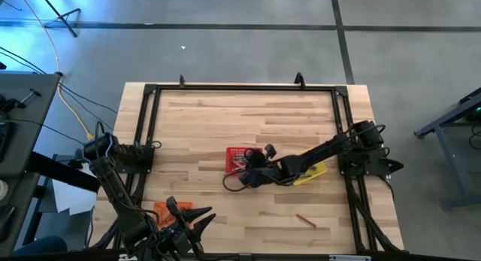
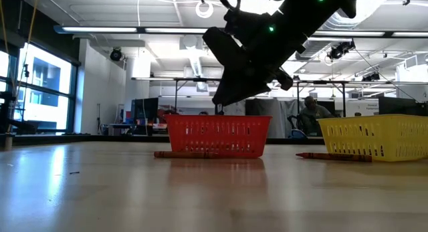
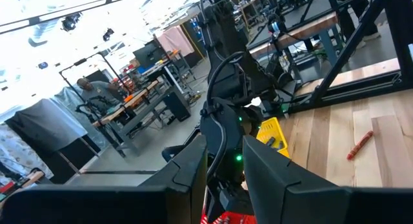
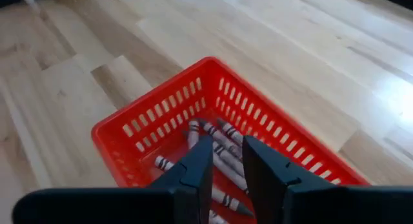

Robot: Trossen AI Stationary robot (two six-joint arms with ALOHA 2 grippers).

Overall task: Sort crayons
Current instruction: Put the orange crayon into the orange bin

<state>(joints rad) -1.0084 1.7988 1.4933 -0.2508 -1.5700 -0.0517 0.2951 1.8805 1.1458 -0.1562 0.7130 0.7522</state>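
Crayons [image 4: 222,161] lie in red basket [image 4: 139,130] — right gripper [image 4: 227,161] above, seemingly parted

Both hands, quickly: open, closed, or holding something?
Left hand: open, holding nothing.
Right hand: open over the red basket, holding nothing.
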